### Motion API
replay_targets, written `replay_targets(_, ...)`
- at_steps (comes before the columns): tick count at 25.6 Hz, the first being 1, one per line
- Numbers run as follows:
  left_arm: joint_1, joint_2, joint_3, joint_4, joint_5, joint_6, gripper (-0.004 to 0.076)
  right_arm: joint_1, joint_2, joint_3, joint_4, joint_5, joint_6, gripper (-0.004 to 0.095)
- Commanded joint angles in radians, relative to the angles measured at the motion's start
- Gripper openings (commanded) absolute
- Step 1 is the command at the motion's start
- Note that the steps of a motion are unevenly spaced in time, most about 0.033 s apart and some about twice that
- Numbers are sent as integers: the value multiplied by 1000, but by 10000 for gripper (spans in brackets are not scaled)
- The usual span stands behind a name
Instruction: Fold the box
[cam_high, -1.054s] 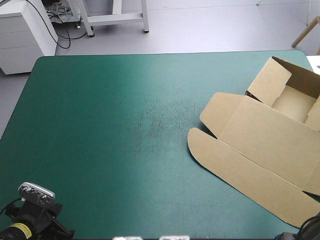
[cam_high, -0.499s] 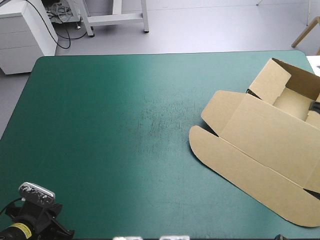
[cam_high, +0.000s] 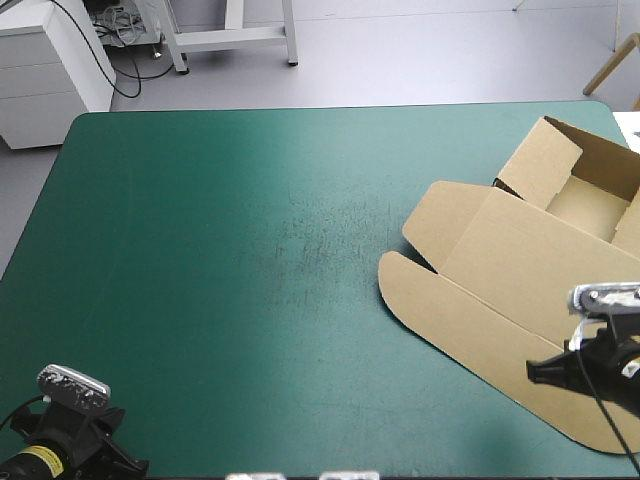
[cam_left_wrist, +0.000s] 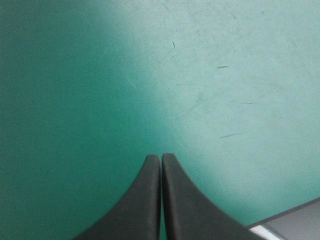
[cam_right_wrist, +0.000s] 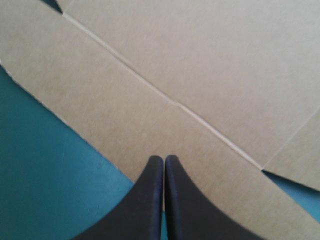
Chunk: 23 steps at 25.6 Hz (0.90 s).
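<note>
The brown box (cam_high: 520, 270) lies at the table's right side, its lid and front flap spread flat toward the middle. Its tray part (cam_high: 585, 190) at the far right corner has walls raised. My right gripper (cam_high: 535, 371) is shut with nothing in it, hovering over the near edge of the front flap. In the right wrist view its shut tips (cam_right_wrist: 163, 158) sit above the brown board (cam_right_wrist: 200, 65) close to the flap's edge, and a crease runs across ahead. My left gripper (cam_high: 120, 462) is at the near left corner, far from the box. It is shut (cam_left_wrist: 161, 156) over bare cover.
The teal-green cover (cam_high: 220, 260) stretches bare from the box to the left edge. The box's tray end reaches the table's right edge. A grey strip (cam_left_wrist: 295, 220) of floor past the table's edge shows beside the left gripper.
My right arm has come into the high view at the near right and now stands over the box's front flap. Earlier the box shifted slightly. The left arm has not moved.
</note>
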Motion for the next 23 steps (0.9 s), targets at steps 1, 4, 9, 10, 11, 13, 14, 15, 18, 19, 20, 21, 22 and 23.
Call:
replay_targets(1, -3, 12, -21, -1, -49, -3, -10, 25, -88, 72, 13, -15, -44, -17)
replay_targets(4, -3, 12, -21, -1, -49, -3, -10, 25, -212, 168, 24, -31, -51, -18)
replay_targets(9, -3, 12, -21, -1, -49, -3, -10, 25, -351, 205, 22, -36, -61, -18)
replay_targets(10, -3, 12, -21, -1, -49, -3, -10, 25, -363, 205, 22, -38, -59, -18)
replay_targets(11, -3, 12, -21, -1, -49, -3, -10, 25, -378, 205, 22, -43, -59, -18)
replay_targets(13, -3, 12, -21, -1, -49, -3, -10, 25, -380, 205, 22, -45, -59, -18)
replay_targets(14, -3, 12, -21, -1, -49, -3, -10, 25, -380, 205, 22, -45, -59, -18)
replay_targets(15, -3, 12, -21, -1, -49, -3, -10, 25, -380, 205, 22, -47, -59, -18)
replay_targets(18, -3, 12, -21, -1, -49, -3, -10, 25, -380, 207, 22, -53, -59, -18)
replay_targets(19, -3, 12, -21, -1, -49, -3, -10, 25, -380, 207, 22, -55, -59, -19)
replay_targets(20, -3, 12, -21, -1, -49, -3, -10, 25, -380, 207, 22, -60, -59, -18)
replay_targets(21, -3, 12, -21, -1, -49, -3, -10, 25, -380, 208, 22, -68, -59, -18)
replay_targets(22, -3, 12, -21, -1, -49, -3, -10, 25, -380, 208, 22, -73, -59, -18)
replay_targets(23, -3, 12, -21, -1, -49, -3, -10, 25, -380, 208, 22, -83, -59, -18)
